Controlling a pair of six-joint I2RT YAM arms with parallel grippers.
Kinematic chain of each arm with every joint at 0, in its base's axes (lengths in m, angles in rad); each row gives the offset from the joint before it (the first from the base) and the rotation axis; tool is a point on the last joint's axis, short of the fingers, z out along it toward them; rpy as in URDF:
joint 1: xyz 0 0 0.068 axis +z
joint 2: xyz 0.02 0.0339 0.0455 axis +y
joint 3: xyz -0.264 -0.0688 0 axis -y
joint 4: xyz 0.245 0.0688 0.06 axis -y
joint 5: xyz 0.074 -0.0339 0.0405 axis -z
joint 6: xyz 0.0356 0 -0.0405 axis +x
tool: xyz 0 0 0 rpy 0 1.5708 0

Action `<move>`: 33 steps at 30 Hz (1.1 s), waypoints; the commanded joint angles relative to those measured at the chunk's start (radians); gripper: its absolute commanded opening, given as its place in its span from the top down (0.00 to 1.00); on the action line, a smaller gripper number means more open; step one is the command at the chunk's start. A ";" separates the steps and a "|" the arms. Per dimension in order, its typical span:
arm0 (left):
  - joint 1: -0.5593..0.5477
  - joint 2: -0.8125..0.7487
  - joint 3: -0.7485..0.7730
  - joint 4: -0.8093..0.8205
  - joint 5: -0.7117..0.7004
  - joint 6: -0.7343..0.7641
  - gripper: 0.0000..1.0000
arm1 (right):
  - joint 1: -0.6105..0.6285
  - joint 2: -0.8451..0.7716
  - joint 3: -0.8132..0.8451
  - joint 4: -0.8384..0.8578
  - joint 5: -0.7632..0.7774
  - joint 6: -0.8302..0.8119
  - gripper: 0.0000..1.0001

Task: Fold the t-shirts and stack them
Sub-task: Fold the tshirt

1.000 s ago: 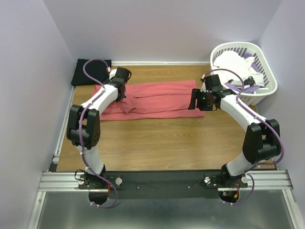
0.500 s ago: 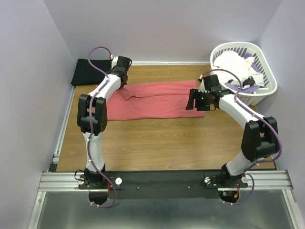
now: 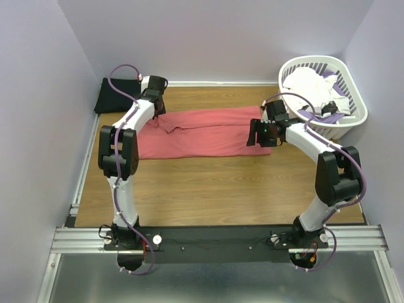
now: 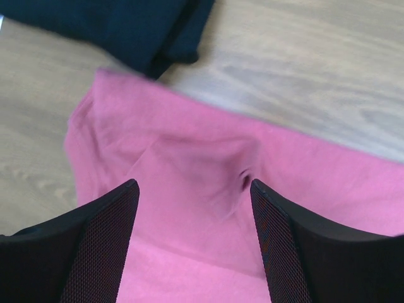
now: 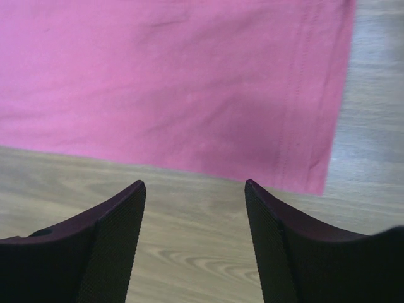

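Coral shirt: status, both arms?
Left gripper open, empty, over coral-red shirt left end. Right gripper open, empty, above its right hem corner. Shirt flat, long strip, not yet on black shirt. Nothing in the way.

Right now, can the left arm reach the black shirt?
Probably yes: the left gripper hangs open over the coral-red shirt, and the black shirt lies just beyond it, nothing in between.

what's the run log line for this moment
left gripper: open over red shirt, left end | right gripper: open by its right hem | black shirt: far left corner | stack: not yet made
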 commanded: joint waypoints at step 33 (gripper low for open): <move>0.331 -0.443 -0.854 0.106 0.195 -0.117 0.53 | -0.072 0.023 -0.340 -0.029 -0.076 0.194 0.45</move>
